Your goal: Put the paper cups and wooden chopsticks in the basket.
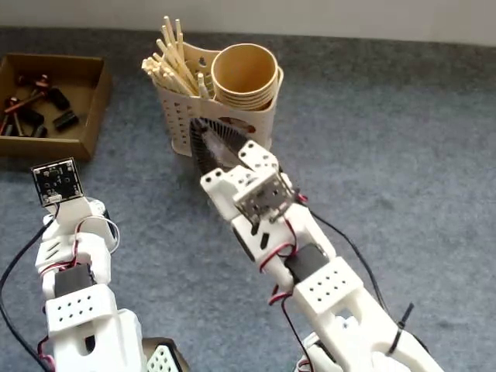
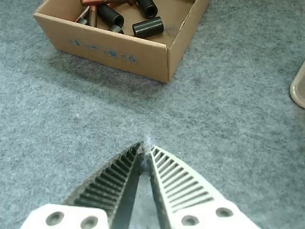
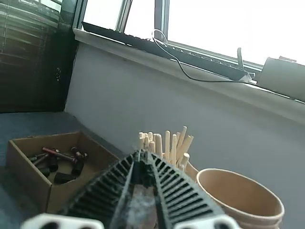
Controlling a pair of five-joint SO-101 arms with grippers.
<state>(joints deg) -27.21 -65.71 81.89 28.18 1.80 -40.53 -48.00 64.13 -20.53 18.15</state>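
The basket (image 1: 180,116) stands upright on the grey surface (image 1: 387,155), towards its far edge. The paper cups (image 1: 244,74) sit nested in one stack inside the basket, mouth upward, on the side away from the cardboard box (image 1: 99,101). The chopsticks (image 1: 172,62) stand as a loose bundle in the same basket beside the stack, on the box side, their ends fanning out above the rim. The right claw (image 1: 200,128) is closed with nothing between its jaws. In the high view its dark tips lie just at the near wall of the basket; contact with the wall cannot be confirmed. The right wrist view shows the jaws meeting at the tips, with the chopsticks and the top cup just beyond them. The left claw (image 2: 144,150) is also closed and grips nothing. It points down over bare surface, apart from the cardboard box ahead of it. That box is open at the top and holds several dark parts (image 2: 147,26), some black and cylindrical, some reddish. It stands well apart from the basket, to its side. An edge of the basket appears at the margin of the left wrist view.
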